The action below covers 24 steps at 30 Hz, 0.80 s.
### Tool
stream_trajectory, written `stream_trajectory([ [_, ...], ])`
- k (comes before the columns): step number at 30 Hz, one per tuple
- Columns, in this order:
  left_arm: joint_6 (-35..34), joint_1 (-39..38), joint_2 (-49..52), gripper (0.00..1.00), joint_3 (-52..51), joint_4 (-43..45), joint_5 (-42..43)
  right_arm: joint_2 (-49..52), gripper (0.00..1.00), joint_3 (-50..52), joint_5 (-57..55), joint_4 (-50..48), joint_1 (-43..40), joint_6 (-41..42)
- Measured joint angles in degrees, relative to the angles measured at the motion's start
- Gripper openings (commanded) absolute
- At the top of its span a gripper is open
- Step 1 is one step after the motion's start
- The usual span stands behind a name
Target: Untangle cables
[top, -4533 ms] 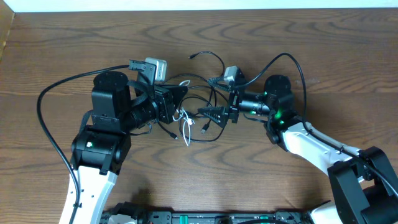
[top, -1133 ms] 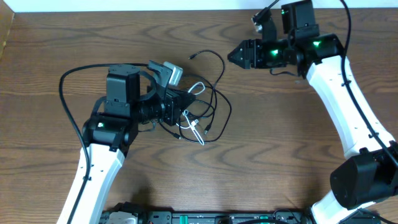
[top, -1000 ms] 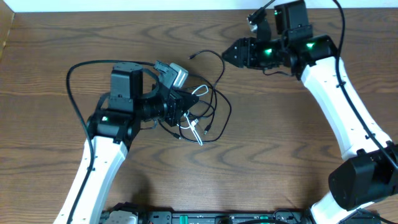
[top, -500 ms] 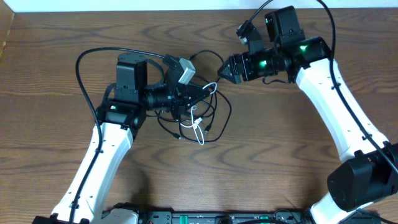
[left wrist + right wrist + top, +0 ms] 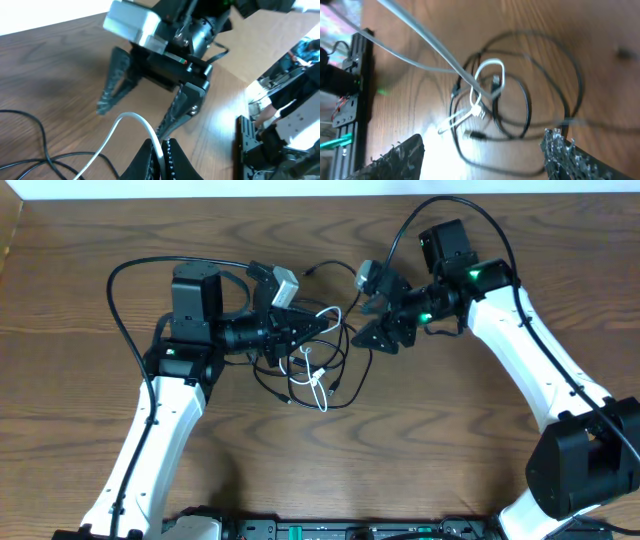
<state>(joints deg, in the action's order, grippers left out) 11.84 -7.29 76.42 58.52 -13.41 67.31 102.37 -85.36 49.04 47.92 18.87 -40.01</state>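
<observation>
Limp, light cords that snag easily.
My left gripper (image 5: 159,151) pinches the white cable (image 5: 117,124); my right gripper (image 5: 368,323), spread wide, should take the black cable (image 5: 366,365) near its plug.

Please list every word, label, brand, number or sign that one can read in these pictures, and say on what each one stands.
No text can be read in any view.
Grey box on the right arm: plain face, no label shows.
Racks beyond the table, left wrist view: too blurred to read.
White cable and black cable: no markings visible.
</observation>
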Motion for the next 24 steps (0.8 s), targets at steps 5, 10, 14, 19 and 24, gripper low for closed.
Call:
stream_trajectory([
  [5, -0.1, 0.2, 0.0, 0.08, 0.0, 0.1, 3.0, 0.0, 0.66, 0.2, 5.0, -7.3, 0.1, -2.7],
  [10, -1.0, 0.2, 0.0, 0.08, 0.0, 1.0, 5.0, 0.0, 0.63, 0.3, 7.2, -11.5, 0.2, -2.3],
  [14, -1.7, 0.2, 0.0, 0.07, 0.0, 1.8, 6.6, 0.0, 0.63, 0.3, 9.8, -13.6, 0.4, -2.1],
  [19, -2.1, 0.2, 0.0, 0.08, 0.0, 1.9, 7.4, 0.0, 0.62, 0.3, 13.5, -15.1, 0.6, -2.1],
  [24, -2.6, 0.2, 0.0, 0.08, 0.0, 1.9, 7.6, 0.1, 0.59, 0.3, 15.6, -16.0, 1.0, -2.0],
])
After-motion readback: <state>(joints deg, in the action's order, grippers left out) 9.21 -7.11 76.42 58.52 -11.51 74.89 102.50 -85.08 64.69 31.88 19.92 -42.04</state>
